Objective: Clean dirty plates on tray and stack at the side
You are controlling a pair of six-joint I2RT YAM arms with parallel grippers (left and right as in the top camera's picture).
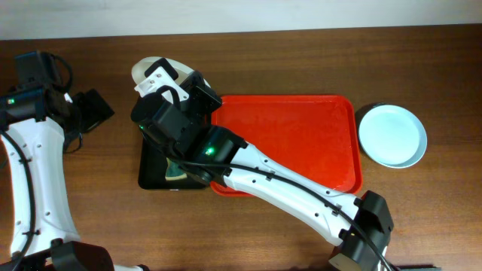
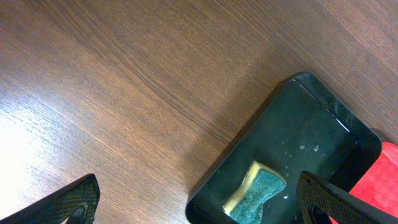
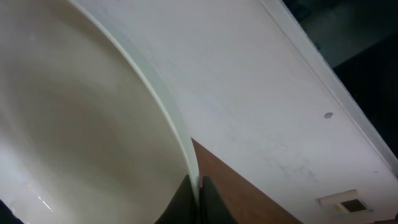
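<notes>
My right gripper (image 3: 196,190) is shut on the rim of a white plate (image 3: 81,124), which it holds tilted above the far end of the black tray. From overhead only the plate's far edge (image 1: 147,69) shows past the right wrist. The red tray (image 1: 294,139) lies mid-table, partly under the right arm. A pale mint-blue plate (image 1: 392,135) sits on the table just right of the red tray. My left gripper (image 1: 94,109) stands open at the left, over bare wood, left of the black tray; its fingers (image 2: 74,202) are spread wide.
A narrow black tray (image 1: 151,162) lies against the red tray's left edge. In it sits a green and yellow sponge (image 2: 255,190), with water droplets on the black tray's floor (image 2: 311,137). A white wall runs along the table's far edge.
</notes>
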